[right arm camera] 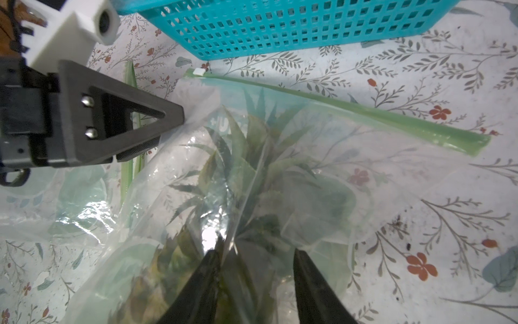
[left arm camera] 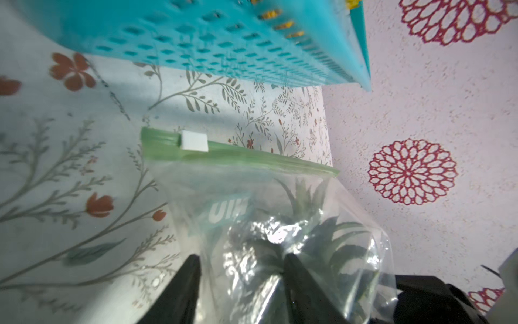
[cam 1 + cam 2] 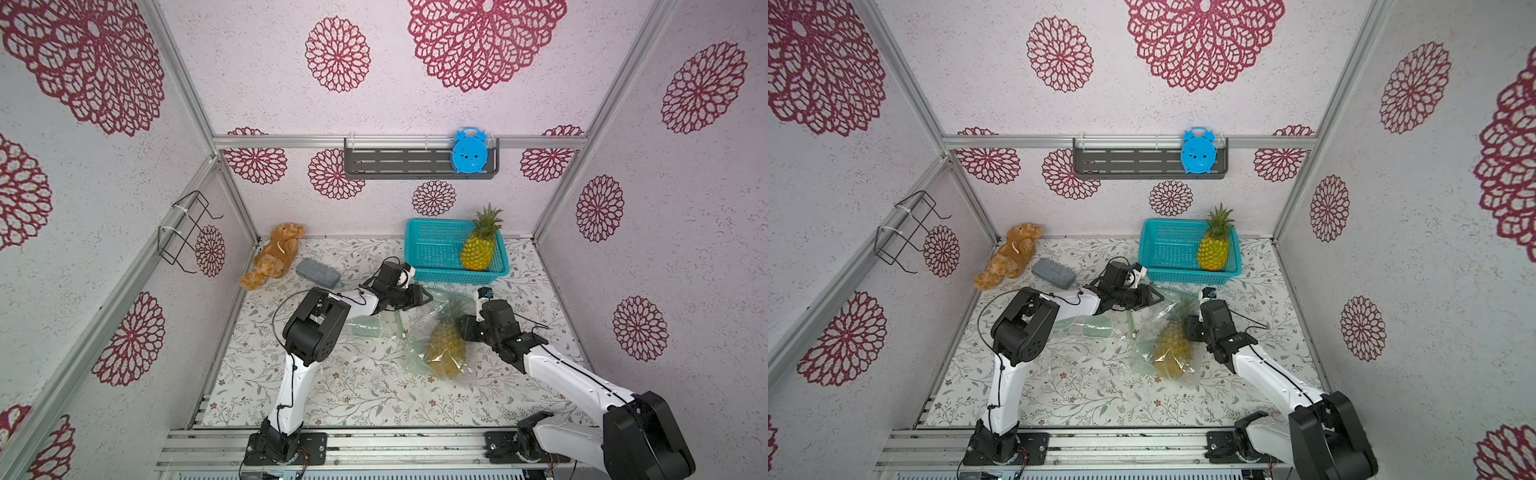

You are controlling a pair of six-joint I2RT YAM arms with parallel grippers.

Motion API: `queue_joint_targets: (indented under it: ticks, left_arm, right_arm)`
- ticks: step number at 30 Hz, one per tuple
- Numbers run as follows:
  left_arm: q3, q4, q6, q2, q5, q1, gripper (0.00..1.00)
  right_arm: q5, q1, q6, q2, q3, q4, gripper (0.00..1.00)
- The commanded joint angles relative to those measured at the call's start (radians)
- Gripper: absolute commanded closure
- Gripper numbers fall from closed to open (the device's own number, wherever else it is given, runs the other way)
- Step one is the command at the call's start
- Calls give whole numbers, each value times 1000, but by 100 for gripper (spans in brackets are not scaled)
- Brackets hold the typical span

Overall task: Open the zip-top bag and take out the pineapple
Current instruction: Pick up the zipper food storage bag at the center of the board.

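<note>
Robot test cell in a lab: aluminium frame [image 3: 291, 142], wallpapered panels [image 3: 374, 104], arms [image 3: 291, 386] bolted to a base rail [image 3: 407, 446].

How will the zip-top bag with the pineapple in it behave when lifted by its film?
The zip-top bag looks thin and crinkled, so probably floppy. Its glossy film may slip. The pineapple inside likely drags it bottom-heavy.

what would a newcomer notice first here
A pineapple inside a zip-top bag lies mid-table, with the left gripper and right gripper at its leafy end. Behind it, a second pineapple stands in a teal basket. A blue alarm clock sits on the wall shelf.
</note>
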Motion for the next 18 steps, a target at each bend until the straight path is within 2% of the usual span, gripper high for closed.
queue_joint_targets:
  ticks: [1, 3, 6, 10, 18]
  left_arm:
    - [14, 66, -33, 27, 26, -6, 76]
    - [-4, 86, -39, 10, 23, -6, 100]
    - [-29, 63, -16, -36, 11, -6, 100]
    - [-73, 21, 5, -111, 6, -6, 100]
    - [-193, -16, 24, -340, -24, -7, 100]
  right_arm:
    - [-19, 2, 11, -23, -4, 16, 54]
    - [-20, 3, 10, -36, -1, 13, 54]
    - [-3, 2, 8, -83, -1, 0, 53]
    - [36, 3, -8, -172, 3, -23, 47]
    - [119, -1, -83, -294, 48, -56, 41]
